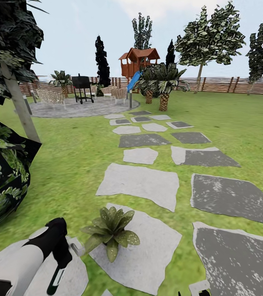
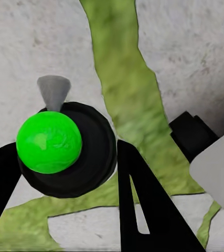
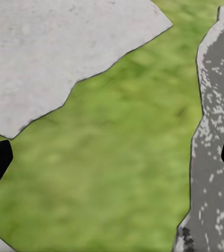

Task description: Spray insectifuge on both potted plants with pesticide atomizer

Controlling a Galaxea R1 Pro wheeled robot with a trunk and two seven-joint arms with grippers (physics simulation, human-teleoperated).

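Down at the lower left of the head view, the left gripper (image 1: 59, 263) hangs over a pale stepping stone (image 1: 144, 250), its fingers (image 2: 143, 210) closed around the spray bottle (image 2: 64, 149) — in the left wrist view the bottle's dark round body with a bright green cap sits between the two black fingers, a grey nozzle tip poking out beyond it. Just beside the gripper, on the same run of stones, one potted plant (image 1: 111, 230) spreads its broad pointed leaves, several dotted with whitish specks (image 1: 128, 237). The right gripper (image 3: 112, 163) hovers over the lawn (image 3: 117, 157) between two stones, fingers spread wide — only their black tips show at the frame's edges. Further off lie the round patio (image 1: 82, 107) with a black grill (image 1: 82, 84), a wooden playhouse (image 1: 139, 61) and the slatted fence (image 1: 230, 84).
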